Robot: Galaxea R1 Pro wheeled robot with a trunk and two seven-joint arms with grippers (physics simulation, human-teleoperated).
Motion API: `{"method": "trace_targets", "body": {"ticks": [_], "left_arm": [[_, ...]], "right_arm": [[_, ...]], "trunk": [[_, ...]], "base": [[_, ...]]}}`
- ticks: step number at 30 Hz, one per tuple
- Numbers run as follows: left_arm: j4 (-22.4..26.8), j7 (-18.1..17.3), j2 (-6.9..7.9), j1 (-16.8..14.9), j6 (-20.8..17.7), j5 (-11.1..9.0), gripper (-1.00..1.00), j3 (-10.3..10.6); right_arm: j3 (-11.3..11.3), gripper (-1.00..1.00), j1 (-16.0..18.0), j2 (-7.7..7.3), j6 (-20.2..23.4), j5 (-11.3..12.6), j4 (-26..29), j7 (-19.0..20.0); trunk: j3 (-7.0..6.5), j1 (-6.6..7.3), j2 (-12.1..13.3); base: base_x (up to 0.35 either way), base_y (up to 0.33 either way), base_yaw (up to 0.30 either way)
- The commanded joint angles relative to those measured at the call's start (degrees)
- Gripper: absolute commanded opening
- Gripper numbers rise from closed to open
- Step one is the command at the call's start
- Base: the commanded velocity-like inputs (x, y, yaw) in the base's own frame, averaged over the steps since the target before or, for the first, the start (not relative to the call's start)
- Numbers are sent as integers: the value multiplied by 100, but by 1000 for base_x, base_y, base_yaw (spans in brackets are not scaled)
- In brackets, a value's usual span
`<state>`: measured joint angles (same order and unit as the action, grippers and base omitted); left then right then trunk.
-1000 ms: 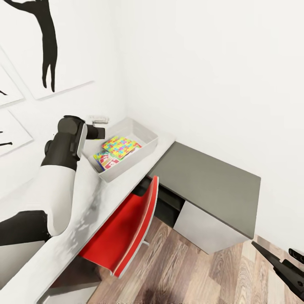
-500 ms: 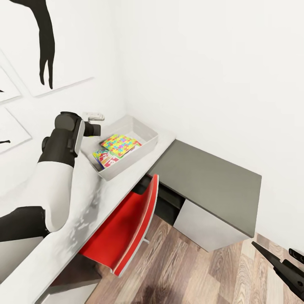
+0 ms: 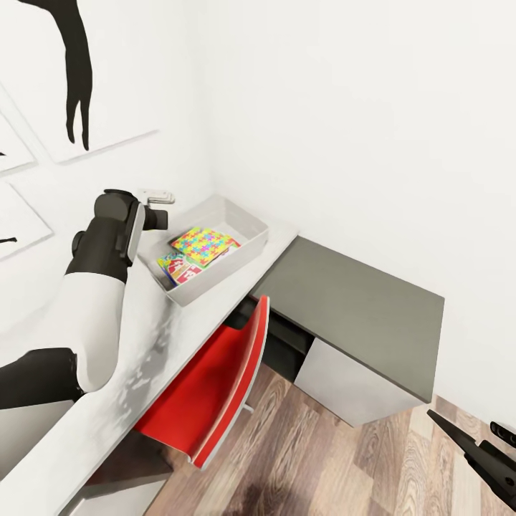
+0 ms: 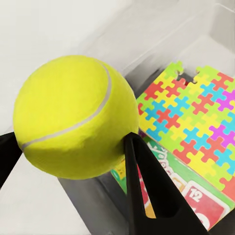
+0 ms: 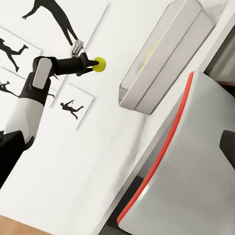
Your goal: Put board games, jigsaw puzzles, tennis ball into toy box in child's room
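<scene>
Head view: our left gripper (image 3: 166, 217) sits beside the shallow light-grey toy box, not yet over it. Left wrist view: jaws clamp the yellow-green tennis ball (image 4: 73, 116) beside the multicoloured jigsaw board (image 4: 196, 120). Right wrist view: right gripper's state, cannot tell.

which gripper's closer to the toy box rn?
Left. The left gripper, shut on the tennis ball, hangs beside the toy box rim. The right gripper is low over the floor, past the dark desk section.
</scene>
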<state>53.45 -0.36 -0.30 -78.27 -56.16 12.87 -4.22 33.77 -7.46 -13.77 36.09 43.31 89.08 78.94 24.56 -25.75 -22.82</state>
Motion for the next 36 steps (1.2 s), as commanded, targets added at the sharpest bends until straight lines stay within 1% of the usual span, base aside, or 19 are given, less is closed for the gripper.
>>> {"method": "trace_targets", "body": {"ticks": [1,9,14,18,26,36], "left_arm": [[-1,-18,-6,-3,-19,27,-100,-5],[-57,-17,-30,-1,-15,31,-100,30],[-474,-17,-39,2,5,40,-100,27],[-640,-17,-46,-1,8,44,-100,25],[-678,-16,-40,1,8,41,-100,9],[-678,-17,-49,1,8,26,-100,10]], "right_arm": [[-2,100,-1,-3,57,29,2,-1],[-2,100,-1,-3,57,29,4,-1],[-2,100,-1,-3,57,29,3,-1],[-2,100,-1,-3,57,29,3,-1],[-2,100,-1,-3,57,29,3,-1],[1,100,-2,-3,19,29,4,16]], "trunk": [[13,-3,-10],[54,-3,-10],[82,-3,-10],[104,-3,-10],[144,-3,-10],[149,-3,-10]], "base": [[0,0,0],[0,0,0],[0,0,0],[0,0,0],[0,0,0],[0,0,0]]}}
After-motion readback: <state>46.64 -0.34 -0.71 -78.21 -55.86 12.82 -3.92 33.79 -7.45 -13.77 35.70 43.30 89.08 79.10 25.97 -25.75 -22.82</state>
